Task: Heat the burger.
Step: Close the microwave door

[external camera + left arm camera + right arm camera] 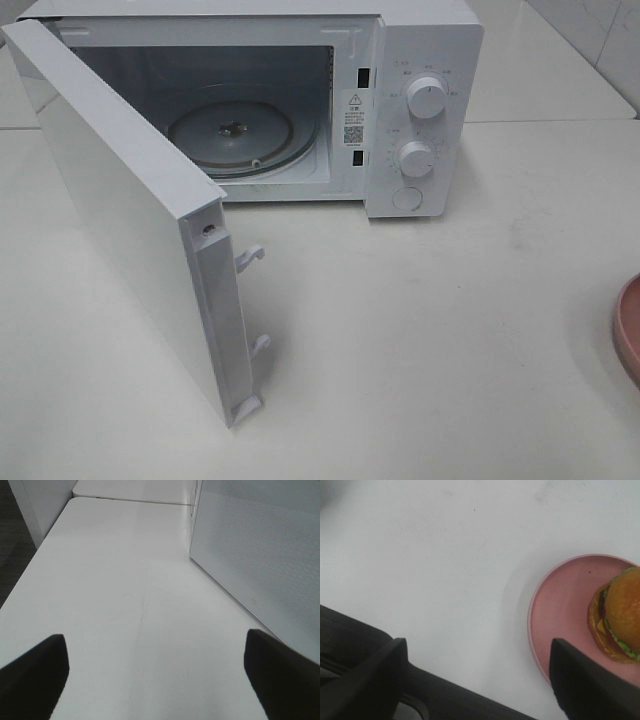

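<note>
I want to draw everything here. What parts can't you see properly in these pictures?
- Burger: cut off by the right wrist picture's edge; out of the high view.
- Pink plate: only a sliver at the high view's edge.
- Microwave dial markings: too small to read.
- Both grippers: out of the high view.

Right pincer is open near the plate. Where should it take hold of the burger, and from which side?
Grip the burger across its bun sides, coming straight down. It lies tilted on the pink plate, whose raised rim likely blocks a low sideways approach. The right pincer needs to open wider.
</note>
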`<state>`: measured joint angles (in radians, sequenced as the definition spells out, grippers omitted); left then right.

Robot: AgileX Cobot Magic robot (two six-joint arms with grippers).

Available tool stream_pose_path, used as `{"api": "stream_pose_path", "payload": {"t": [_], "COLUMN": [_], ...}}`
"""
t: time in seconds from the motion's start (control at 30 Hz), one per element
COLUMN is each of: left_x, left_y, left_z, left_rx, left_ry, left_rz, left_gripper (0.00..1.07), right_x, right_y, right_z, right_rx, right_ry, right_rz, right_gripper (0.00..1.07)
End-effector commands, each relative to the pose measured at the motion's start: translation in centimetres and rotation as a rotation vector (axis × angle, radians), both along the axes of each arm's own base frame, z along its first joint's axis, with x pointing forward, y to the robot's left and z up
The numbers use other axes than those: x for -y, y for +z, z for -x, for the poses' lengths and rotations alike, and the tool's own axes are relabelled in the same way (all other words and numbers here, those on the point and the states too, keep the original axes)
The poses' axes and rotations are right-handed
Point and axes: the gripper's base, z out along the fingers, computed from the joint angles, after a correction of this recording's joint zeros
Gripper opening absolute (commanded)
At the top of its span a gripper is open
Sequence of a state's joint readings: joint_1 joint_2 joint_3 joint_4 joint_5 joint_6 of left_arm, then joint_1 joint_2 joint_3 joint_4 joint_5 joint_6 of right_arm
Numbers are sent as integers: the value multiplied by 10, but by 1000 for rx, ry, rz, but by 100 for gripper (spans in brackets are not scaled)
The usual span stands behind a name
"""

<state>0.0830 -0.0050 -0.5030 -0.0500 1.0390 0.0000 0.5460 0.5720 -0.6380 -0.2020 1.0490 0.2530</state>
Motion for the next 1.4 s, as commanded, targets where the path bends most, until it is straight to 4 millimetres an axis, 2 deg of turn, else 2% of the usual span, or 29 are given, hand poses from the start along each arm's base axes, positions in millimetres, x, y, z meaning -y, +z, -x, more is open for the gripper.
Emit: {"api": "stream_pose_path", "payload": {"t": [0.03, 0.1, 0.17, 0.33, 0.5, 0.8, 1.4], "left_x": [0, 0, 0, 0, 0, 0, 0], "left_y": [-1, -1, -1, -1, -1, -1, -1], "left_z": [2, 2, 2, 2, 2, 2, 2], "left_rx": [17, 17, 17, 17, 17, 17, 17], "left_ry": [-5, -5, -5, -5, -5, -5, -5], "left_rz": [0, 0, 0, 0, 0, 0, 0], "left_gripper": [87, 87, 87, 87, 87, 87, 87], "right_x": [12, 14, 24, 32, 32, 33, 33], "right_y": [5, 4, -4, -12, -20, -21, -21], "right_z": [18, 20, 31, 48, 61, 86, 87], "right_rx": [62, 77, 118, 186, 267, 427, 431], "right_ry": [-13, -25, -86, -147, -182, -248, -251], "right_rz": [-32, -40, -48, -69, -125, -168, -171], "right_gripper": [76, 76, 76, 76, 76, 76, 76]}}
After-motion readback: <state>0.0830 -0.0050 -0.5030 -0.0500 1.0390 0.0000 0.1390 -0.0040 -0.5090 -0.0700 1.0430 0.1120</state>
